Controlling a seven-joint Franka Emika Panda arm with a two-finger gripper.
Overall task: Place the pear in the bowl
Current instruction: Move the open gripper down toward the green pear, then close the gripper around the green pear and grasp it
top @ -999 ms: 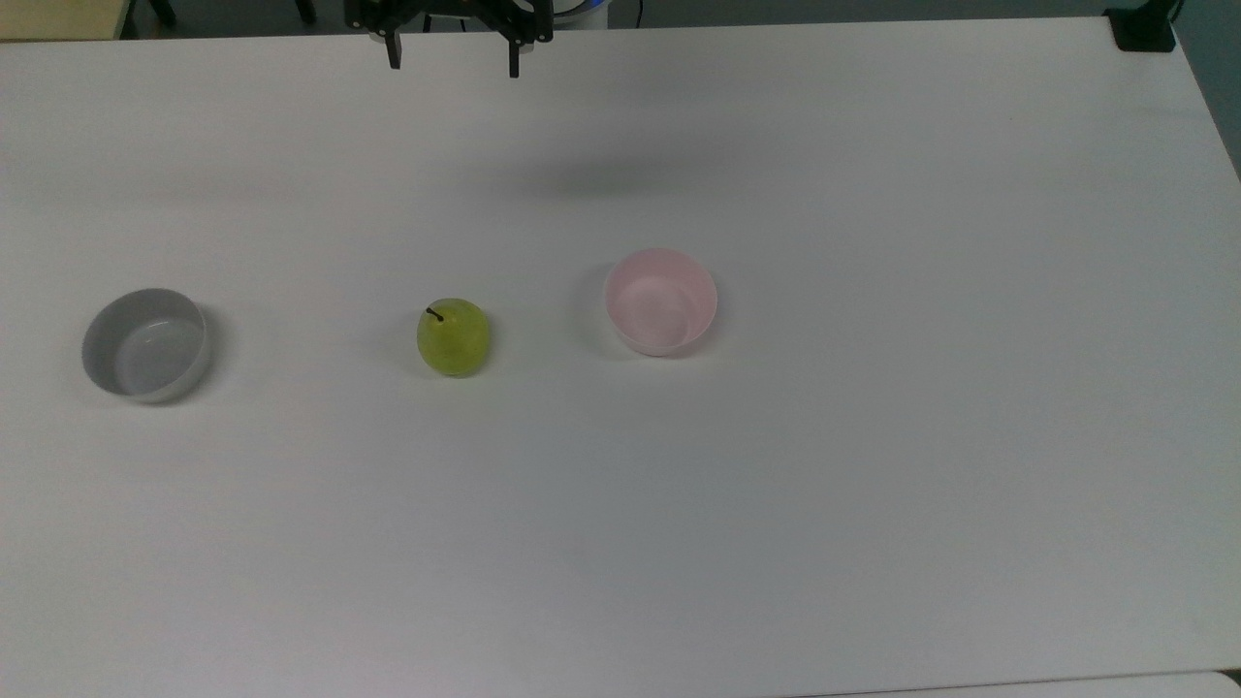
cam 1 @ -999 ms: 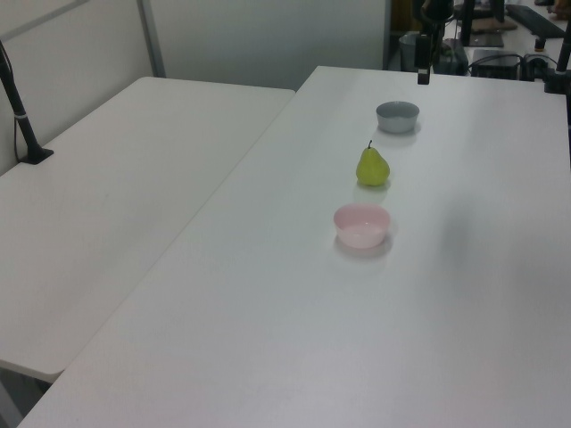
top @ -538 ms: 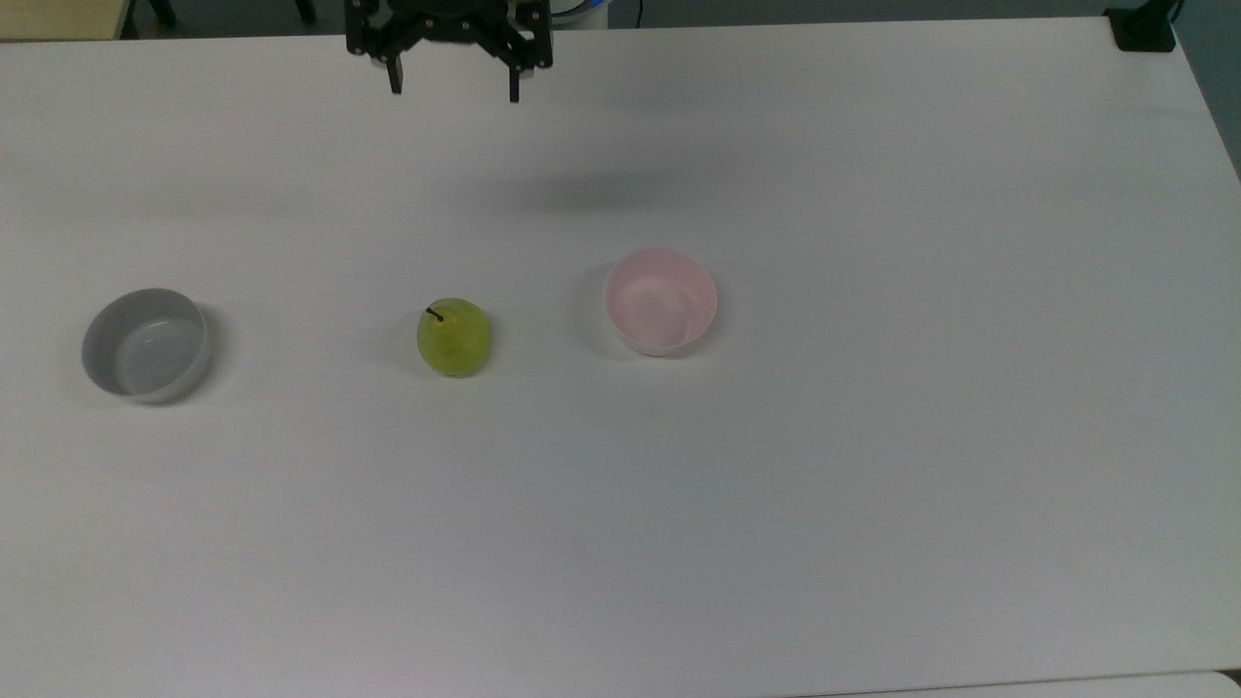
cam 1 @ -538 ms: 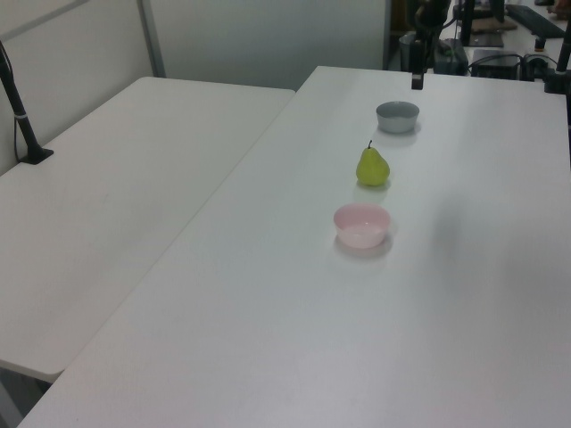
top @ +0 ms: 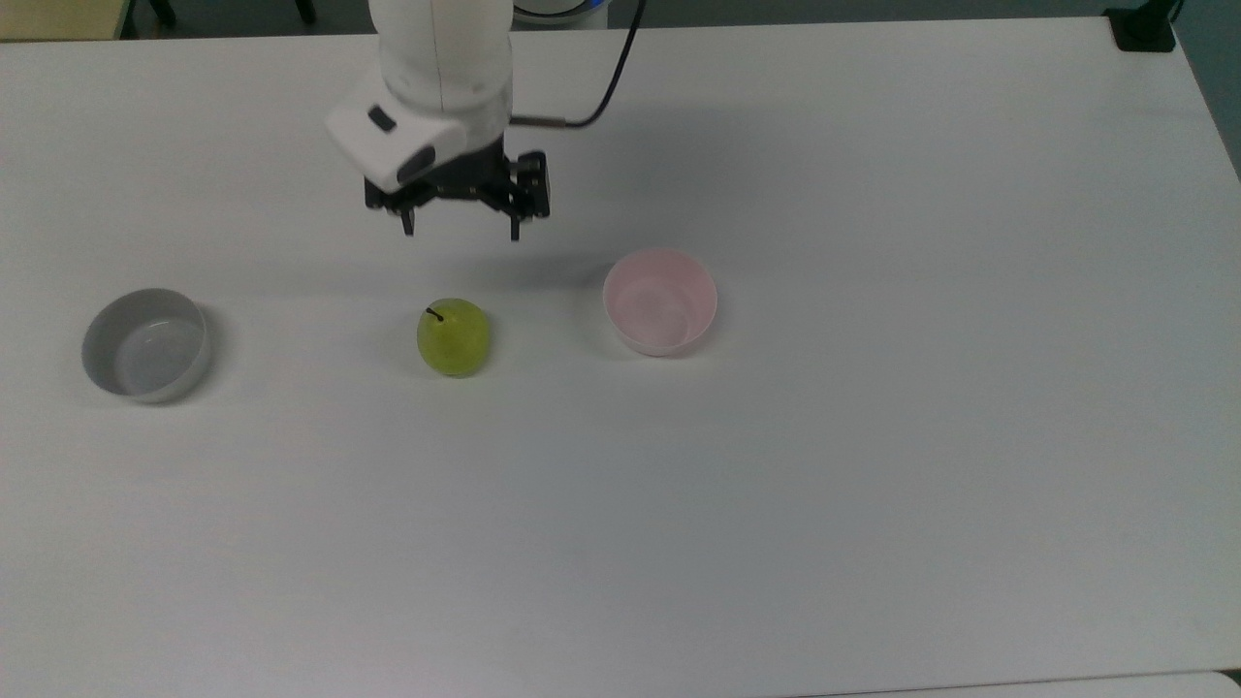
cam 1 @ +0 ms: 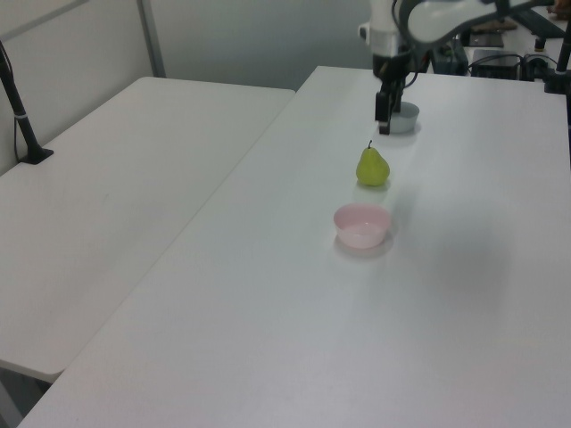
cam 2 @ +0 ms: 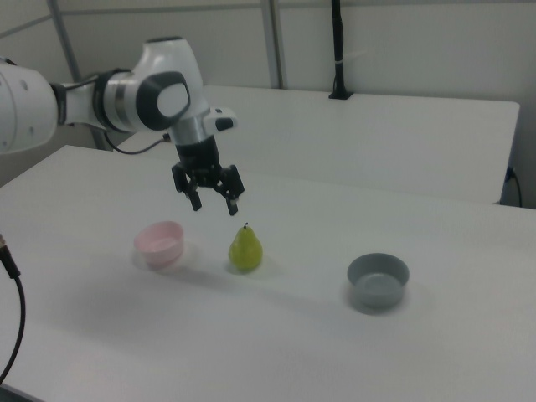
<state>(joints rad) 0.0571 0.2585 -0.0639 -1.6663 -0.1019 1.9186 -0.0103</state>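
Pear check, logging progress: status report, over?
End effector open, above table. Yellow-green pear upright, ungrasped, between pale pink bowl and grey bowl. Nothing in the way.

A grey bowl [top: 145,345] stands upright on the white table [top: 873,436], at 9 o'clock from the table's centre in the top view, close to the top view's left edge. Its interior shows nothing inside.

In the right view the grey bowl [cam 2: 378,281] sits at 4 o'clock from the frame's centre; in the left view the grey bowl [cam 1: 406,116] lies at 1 o'clock, partly covered.

A 2nd white table [cam 1: 116,205] adjoins the 1st along 1 long edge, at 9 o'clock in the left view. A black post [cam 1: 18,107] stands on a black foot at its far edge. In the right view the black post [cam 2: 337,50] stands at 12 o'clock.

A black block [top: 1144,29] sits on the table corner at 2 o'clock in the top view.
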